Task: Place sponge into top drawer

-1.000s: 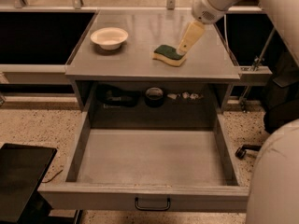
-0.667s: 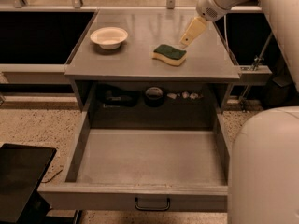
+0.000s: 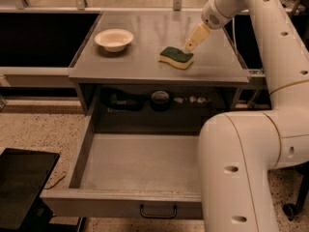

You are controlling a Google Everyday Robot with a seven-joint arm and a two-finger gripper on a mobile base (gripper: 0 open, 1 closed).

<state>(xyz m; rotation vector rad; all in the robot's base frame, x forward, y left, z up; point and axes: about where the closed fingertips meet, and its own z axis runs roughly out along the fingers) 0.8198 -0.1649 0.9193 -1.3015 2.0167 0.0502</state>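
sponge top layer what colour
Sponge: dark green over yellow, camera view; gripper by its far corner.

tool (image 3: pixel 190 46) beside sponge (image 3: pixel 176 57) on countertop (image 3: pixel 145 35) | top drawer (image 3: pixel 106 204) open | white bowl (image 3: pixel 114 39) left

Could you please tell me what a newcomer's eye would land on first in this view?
Probably the bulky white robot arm filling the right foreground, partly covering the open top drawer, which is pulled out toward the camera. Next comes the yellow-and-green sponge on the cabinet top, with the end effector tipped down at its far right edge, and a white bowl to the left.
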